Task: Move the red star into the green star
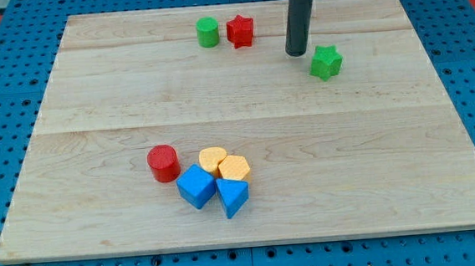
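Observation:
The red star (240, 30) sits near the view's top, a small gap away from a green cylinder (207, 32) on its left. The green star (326, 62) lies to the right and a little lower. My tip (297, 53) rests on the board between the two stars, just left of the green star and apart from it, and well right of the red star.
A cluster sits low on the wooden board (93, 101): a red cylinder (163, 162), a yellow heart-like block (212, 159), a yellow hexagon (234, 168), a blue cube (196, 186) and a blue triangular block (233, 196).

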Action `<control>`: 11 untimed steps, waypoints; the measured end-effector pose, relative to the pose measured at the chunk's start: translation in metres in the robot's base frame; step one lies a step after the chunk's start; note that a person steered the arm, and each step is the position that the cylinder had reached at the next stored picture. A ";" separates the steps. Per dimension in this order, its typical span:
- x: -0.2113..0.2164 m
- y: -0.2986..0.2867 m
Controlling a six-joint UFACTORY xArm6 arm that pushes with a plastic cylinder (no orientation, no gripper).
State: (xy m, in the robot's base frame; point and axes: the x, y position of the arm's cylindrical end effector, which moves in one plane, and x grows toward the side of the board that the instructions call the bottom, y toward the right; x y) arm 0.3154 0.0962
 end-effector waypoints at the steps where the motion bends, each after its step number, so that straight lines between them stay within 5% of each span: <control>1: 0.033 0.057; 2: 0.044 0.054; 4: -0.069 -0.001; 7: -0.066 -0.168; 8: -0.032 -0.149; 9: -0.040 -0.104; 11: -0.019 0.059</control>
State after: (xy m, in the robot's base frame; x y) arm 0.2964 0.1549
